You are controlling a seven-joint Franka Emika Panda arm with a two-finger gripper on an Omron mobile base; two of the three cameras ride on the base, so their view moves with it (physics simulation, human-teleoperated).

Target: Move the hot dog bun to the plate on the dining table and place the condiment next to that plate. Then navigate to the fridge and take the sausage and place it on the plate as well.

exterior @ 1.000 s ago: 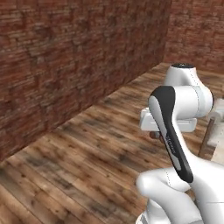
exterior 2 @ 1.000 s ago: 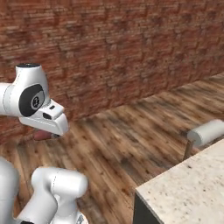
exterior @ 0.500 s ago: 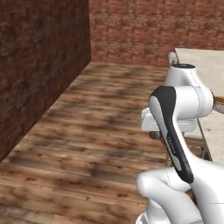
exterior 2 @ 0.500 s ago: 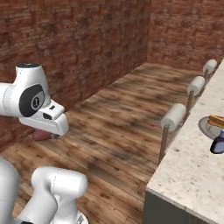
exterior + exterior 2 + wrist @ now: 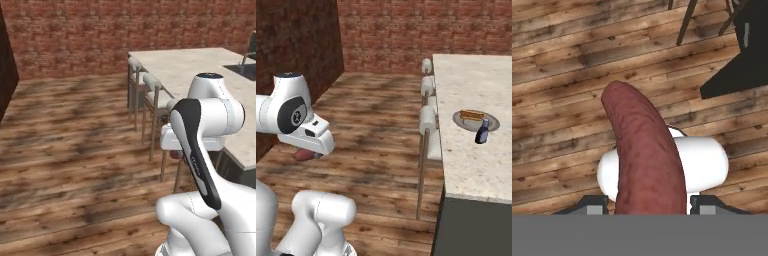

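The long reddish-brown sausage [image 5: 644, 155], clamped near one end by the two-finger gripper [image 5: 648, 202], looks light, soft and slippery, safest gripped mid-length.

Pale stone bench over a wood plank floor

The bench [image 5: 476, 85] runs away along the right of the right base view; a grey plate [image 5: 492, 122] rests on it near the middle, with a bun [image 5: 472, 115] lying on the plate. A dark bottle [image 5: 482, 132] stands upright at the plate's near rim, touching or just beside it. Three stools [image 5: 427, 118] stand on the floor [image 5: 376, 125] in a row along the bench's edge.
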